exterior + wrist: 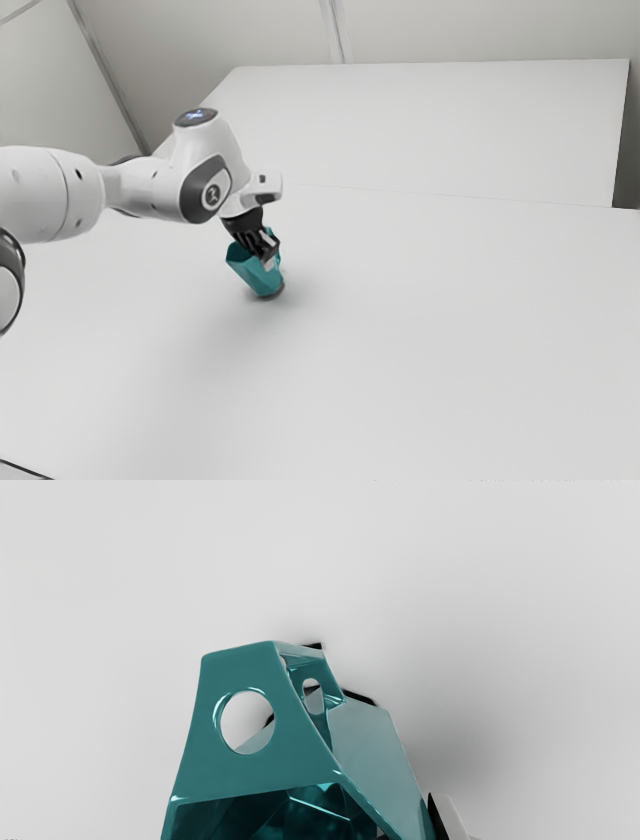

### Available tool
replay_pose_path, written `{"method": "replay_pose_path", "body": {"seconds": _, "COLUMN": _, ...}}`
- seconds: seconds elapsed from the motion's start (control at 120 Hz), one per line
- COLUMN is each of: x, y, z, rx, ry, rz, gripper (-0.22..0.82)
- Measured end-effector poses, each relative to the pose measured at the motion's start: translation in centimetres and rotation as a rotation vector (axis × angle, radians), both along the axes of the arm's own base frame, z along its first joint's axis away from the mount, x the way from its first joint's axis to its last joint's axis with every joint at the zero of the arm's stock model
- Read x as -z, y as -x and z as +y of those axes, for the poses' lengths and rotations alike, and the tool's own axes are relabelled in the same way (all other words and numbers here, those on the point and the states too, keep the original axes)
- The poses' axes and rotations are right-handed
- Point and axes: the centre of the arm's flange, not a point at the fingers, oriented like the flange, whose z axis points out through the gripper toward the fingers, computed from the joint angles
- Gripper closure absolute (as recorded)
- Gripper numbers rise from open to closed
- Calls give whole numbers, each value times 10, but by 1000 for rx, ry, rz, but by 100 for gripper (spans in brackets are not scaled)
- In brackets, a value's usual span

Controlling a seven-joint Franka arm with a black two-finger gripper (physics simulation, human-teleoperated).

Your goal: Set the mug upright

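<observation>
Tilted teal mug (256, 276) in pincer (268, 256), white table (450, 340) beneath, pale wall (220, 35) behind

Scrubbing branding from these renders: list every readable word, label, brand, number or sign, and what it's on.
Nothing readable.
Arm, round badge on dark joint cover: mark too small to read.
Arm, dark top disc: bluish mark, too small to read.
Mug: none on visible sides.

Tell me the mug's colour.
The mug is teal; it shows best in the wrist view.
</observation>
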Motion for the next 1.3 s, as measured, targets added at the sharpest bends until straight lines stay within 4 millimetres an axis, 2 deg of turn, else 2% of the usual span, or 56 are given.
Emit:
{"method": "replay_pose_path", "body": {"seconds": 0.433, "x": 14, "y": -3, "z": -8, "rx": -95, "ry": -9, "rz": -12, "gripper": 76}}
{"method": "replay_pose_path", "body": {"seconds": 0.617, "x": 10, "y": -3, "z": -11, "rx": -108, "ry": 4, "rz": -15, "gripper": 38}}
{"method": "replay_pose_path", "body": {"seconds": 0.733, "x": 0, "y": -3, "z": -11, "rx": -114, "ry": 7, "rz": -26, "gripper": 22}}
{"method": "replay_pose_path", "body": {"seconds": 0.867, "x": -36, "y": -1, "z": -10, "rx": -119, "ry": 12, "rz": -51, "gripper": 12}}
{"method": "replay_pose_path", "body": {"seconds": 0.958, "x": -69, "y": -6, "z": -9, "rx": -126, "ry": 19, "rz": -64, "gripper": 8}}
{"method": "replay_pose_path", "body": {"seconds": 1.1, "x": -112, "y": -14, "z": -2, "rx": -154, "ry": 47, "rz": -44, "gripper": 4}}
{"method": "replay_pose_path", "body": {"seconds": 1.3, "x": -188, "y": -25, "z": 8, "rx": -165, "ry": 46, "rz": -59, "gripper": 2}}
